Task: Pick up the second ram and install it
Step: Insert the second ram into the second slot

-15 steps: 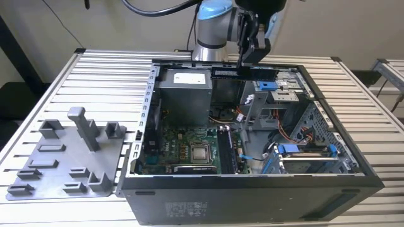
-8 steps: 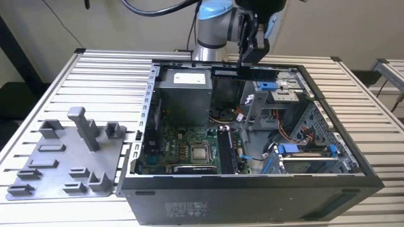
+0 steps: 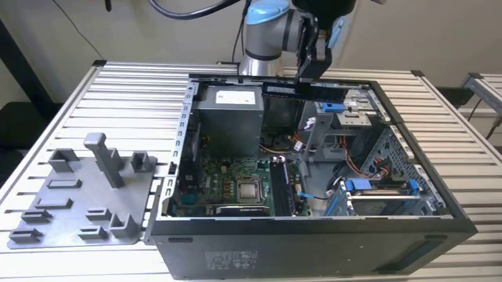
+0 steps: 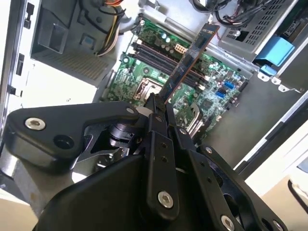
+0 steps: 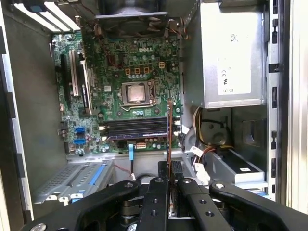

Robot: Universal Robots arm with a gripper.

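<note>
Gripper [image 5: 169,169] on edge-on second ram [image 5: 169,130]

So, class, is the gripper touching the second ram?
Touching. In the second wrist view, the middle of the second ram sits pinched between the fingertips of the gripper, with no gap showing.

One robot arm [image 3: 271,29], one open computer case [image 3: 314,247] on one slatted surface [image 3: 133,82], one motherboard [image 3: 227,188], one power supply [image 3: 227,114], one processor socket [image 3: 249,191], one grey fixture plate [image 3: 79,205], one second ram [image 3: 283,89] (a single memory board, held aloft), two blue plastic tabs [image 3: 333,107].
</note>
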